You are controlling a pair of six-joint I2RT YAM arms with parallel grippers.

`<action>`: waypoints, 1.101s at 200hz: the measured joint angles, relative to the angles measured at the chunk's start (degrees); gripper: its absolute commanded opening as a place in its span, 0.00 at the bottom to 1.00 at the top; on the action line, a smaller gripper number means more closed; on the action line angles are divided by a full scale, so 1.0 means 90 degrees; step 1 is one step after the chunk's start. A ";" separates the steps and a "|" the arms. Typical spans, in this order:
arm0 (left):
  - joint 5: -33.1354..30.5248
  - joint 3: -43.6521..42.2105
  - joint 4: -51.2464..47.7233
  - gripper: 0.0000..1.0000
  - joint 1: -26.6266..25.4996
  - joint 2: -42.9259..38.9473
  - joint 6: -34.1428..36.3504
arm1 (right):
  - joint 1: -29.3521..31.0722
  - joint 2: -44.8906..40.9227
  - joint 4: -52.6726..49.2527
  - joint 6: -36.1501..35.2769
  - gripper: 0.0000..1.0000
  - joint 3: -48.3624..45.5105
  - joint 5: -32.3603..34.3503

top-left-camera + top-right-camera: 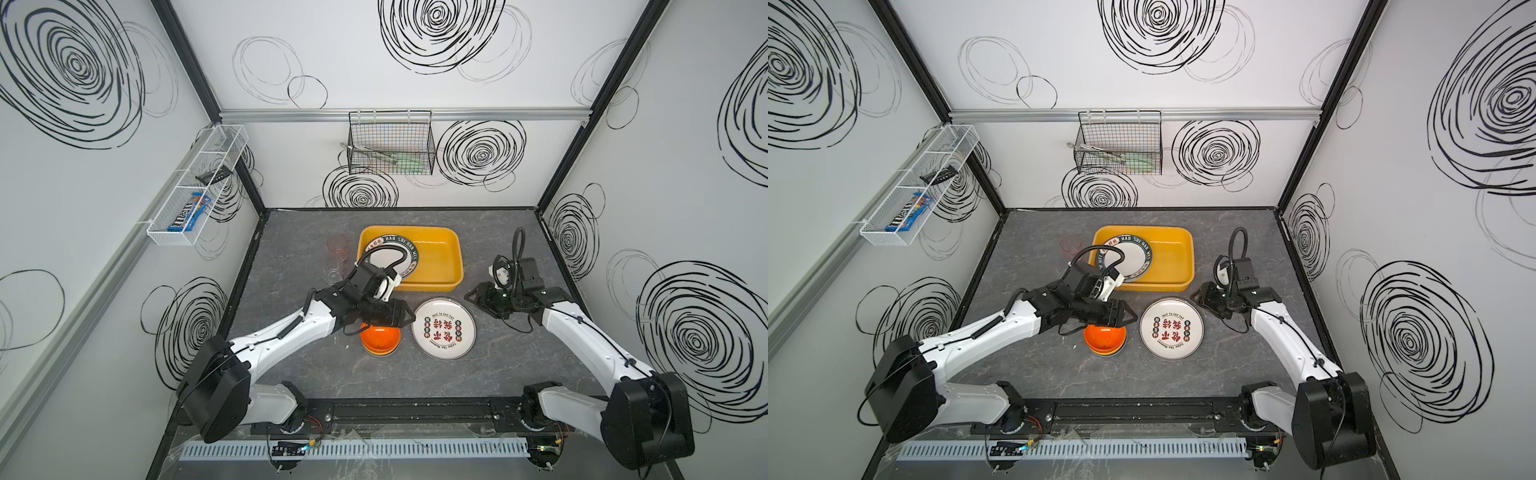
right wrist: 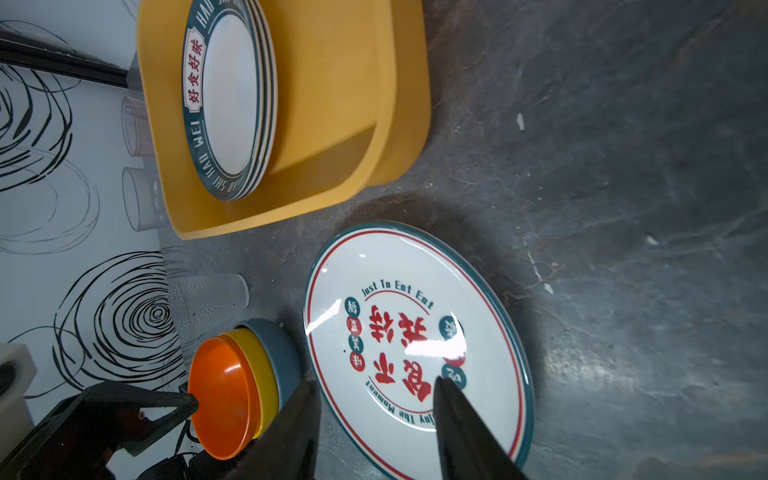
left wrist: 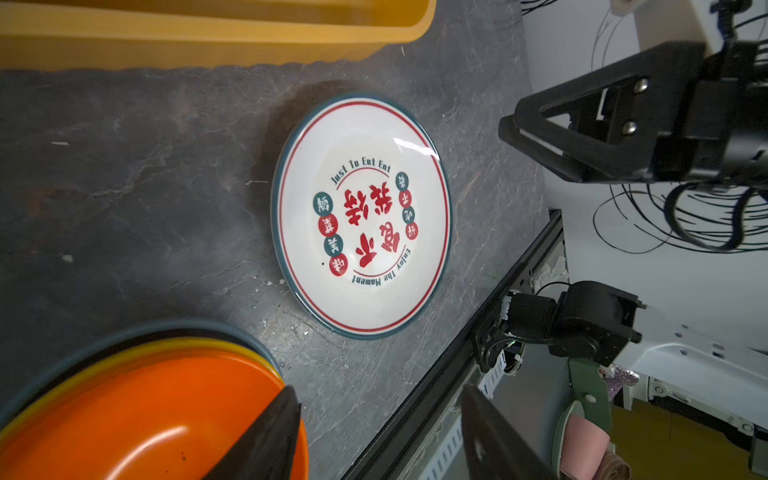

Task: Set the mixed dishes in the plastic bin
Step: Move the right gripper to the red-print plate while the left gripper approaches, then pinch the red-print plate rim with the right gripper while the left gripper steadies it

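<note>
Over bowls (image 1: 380, 340) on tabletop (image 1: 498, 365), in front of bin (image 1: 440, 257), left gripper (image 3: 378, 390) hung open, empty. Right gripper (image 2: 374, 381) was open, empty, beside plate (image 1: 443, 328). Seemed best: one finger inside orange rim, pinch whole stack, lift level over bin wall.

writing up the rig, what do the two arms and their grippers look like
The left arm and right arm have white shells, black joints. The left gripper and right gripper are black with triangular open-frame fingers. A ribbed black cable loops over each wrist.
</note>
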 measured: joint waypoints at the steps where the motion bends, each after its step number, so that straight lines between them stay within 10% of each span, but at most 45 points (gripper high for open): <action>1: -0.0005 0.0005 0.0000 0.65 -0.0015 0.0007 0.0000 | -0.0010 -0.0010 0.0000 -0.0002 0.50 -0.0012 -0.0002; 220: -0.0177 0.0136 0.0151 0.65 -0.0527 0.0284 -0.0002 | -0.0471 -0.0559 0.1338 0.0935 0.41 -0.2533 -0.0753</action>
